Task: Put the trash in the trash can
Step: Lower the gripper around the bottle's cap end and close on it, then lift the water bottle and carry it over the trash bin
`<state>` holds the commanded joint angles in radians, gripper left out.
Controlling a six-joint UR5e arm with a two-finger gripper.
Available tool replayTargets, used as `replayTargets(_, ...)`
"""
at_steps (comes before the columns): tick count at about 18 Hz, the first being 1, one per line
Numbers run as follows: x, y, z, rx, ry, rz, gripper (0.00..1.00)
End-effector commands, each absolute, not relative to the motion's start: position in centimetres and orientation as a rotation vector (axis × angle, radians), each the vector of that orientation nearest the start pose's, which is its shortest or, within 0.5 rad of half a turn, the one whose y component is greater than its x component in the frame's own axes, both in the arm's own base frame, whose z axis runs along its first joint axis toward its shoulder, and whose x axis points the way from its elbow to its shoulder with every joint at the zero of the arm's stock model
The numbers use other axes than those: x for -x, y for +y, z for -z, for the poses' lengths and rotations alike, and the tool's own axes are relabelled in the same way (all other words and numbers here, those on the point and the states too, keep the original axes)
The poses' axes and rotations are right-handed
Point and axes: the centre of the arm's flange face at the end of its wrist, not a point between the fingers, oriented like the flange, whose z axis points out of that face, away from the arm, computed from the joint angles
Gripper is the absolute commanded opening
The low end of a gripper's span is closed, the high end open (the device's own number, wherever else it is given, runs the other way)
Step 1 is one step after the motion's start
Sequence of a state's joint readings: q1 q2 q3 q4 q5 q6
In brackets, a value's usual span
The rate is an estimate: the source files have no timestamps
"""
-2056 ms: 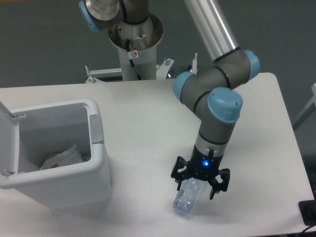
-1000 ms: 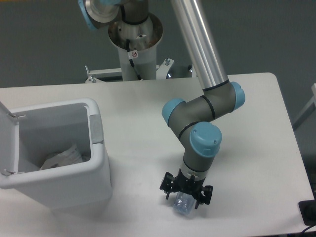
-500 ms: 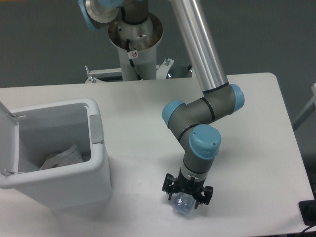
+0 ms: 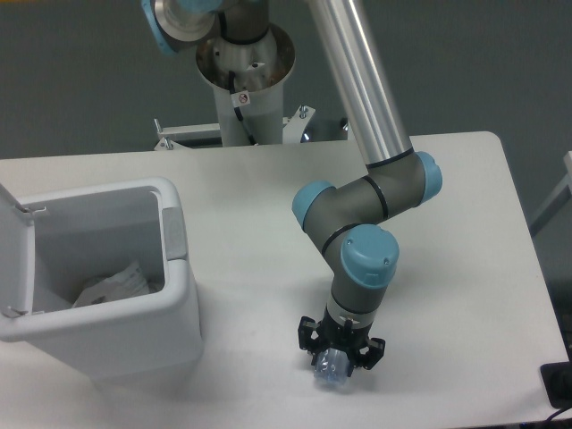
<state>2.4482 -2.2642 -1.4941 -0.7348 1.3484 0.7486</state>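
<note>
With its jaws narrowed onto the crushed clear plastic bottle (image 4: 332,368) on the white table (image 4: 465,223), the black two-finger gripper (image 4: 339,357) points down at a slight tilt. Crumpled white wrapper (image 4: 112,285) sits inside the open white rectangular plastic bin (image 4: 174,295), well left.

Just the one fixed camera here — mounted high, looking down at the white table (image 4: 268,206) from its front edge toward the arm's base pedestal (image 4: 243,76) at the back. It's a mid-range shot: the open trash can (image 4: 134,331) sits lower left, the gripper (image 4: 338,357) near the bottom edge — the arm's upper part runs out of frame.
</note>
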Motion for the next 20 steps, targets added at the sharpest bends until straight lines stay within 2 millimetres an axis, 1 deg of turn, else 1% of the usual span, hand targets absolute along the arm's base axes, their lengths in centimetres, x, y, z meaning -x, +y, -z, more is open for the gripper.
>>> replayTargets(5,44.7,57.3,-19.2,2.825,-0.147,-0.012,0.55)
replayTargets(9,44.9,57.4,-20.2,2.809,-0.142,-0.031,0.55)
replayTargets(11,45.6,57.3,-22.7,2.777,-0.148,-0.069,0.55)
replayTargets(13,45.9,57.2,-24.7,2.745,-0.147,-0.09,0.55)
replayTargets(16,46.8,56.5,-30.1,2.618,-0.173,-0.072,0.55)
replayTargets(18,47.2,55.8,-34.9,2.498,-0.222,-0.03,0.55)
replayTargets(20,47.5,55.3,-39.0,2.404,-0.271,-0.001,0.55)
